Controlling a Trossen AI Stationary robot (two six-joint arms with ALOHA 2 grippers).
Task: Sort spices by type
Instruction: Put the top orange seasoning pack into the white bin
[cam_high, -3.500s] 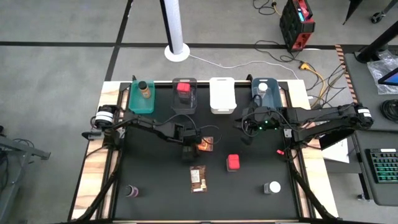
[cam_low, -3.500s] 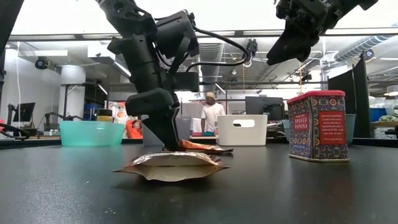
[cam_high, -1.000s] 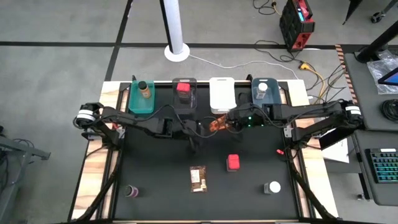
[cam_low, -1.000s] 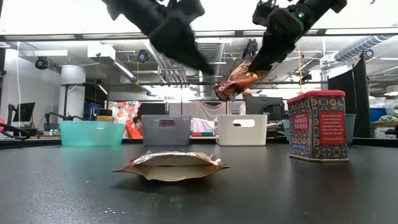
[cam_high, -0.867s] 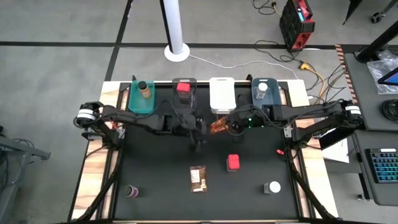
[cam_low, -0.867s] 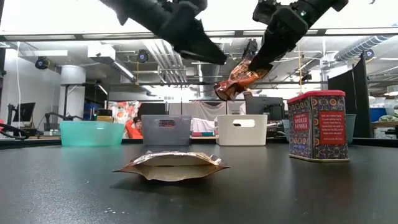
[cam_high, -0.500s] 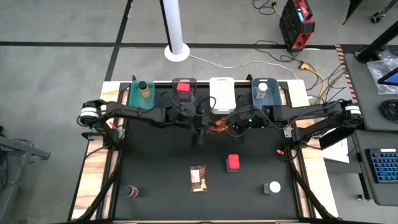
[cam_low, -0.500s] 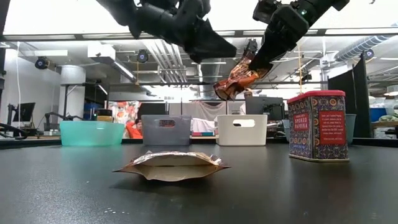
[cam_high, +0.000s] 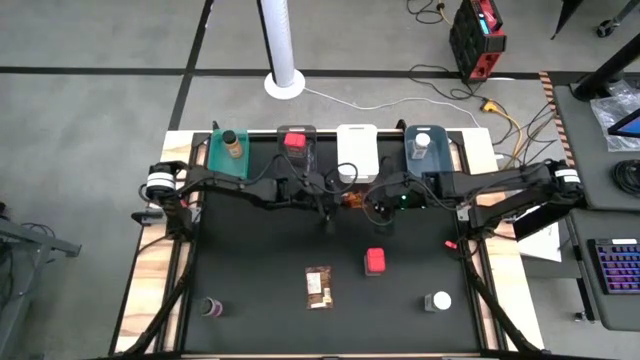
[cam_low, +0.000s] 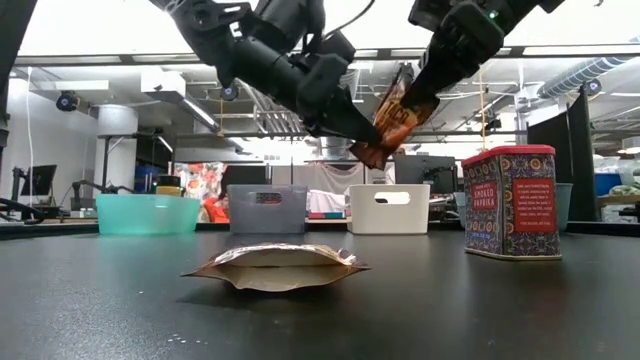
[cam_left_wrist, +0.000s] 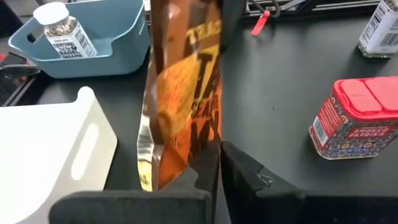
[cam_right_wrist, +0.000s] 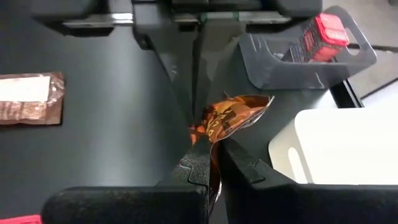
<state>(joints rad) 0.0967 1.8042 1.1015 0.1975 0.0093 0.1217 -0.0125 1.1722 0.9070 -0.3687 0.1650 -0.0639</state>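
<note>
Left gripper (cam_low: 368, 135) and right gripper (cam_low: 412, 97) jaws both clamped on crinkled orange-brown foil packet (cam_low: 393, 118), aloft above black desk (cam_low: 120, 300).

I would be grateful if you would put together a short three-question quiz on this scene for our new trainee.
1. True or false: both hands grip the same orange packet in the air.
2. What stands in the blue bin? A) a red tub B) a white-capped jar C) nothing
3. Fill in: the second packet lies flat on the ____.

Key:
1. True. The left hand and the right hand are both shut on it above the table.
2. B, the white-capped jar.
3. Table.
</note>
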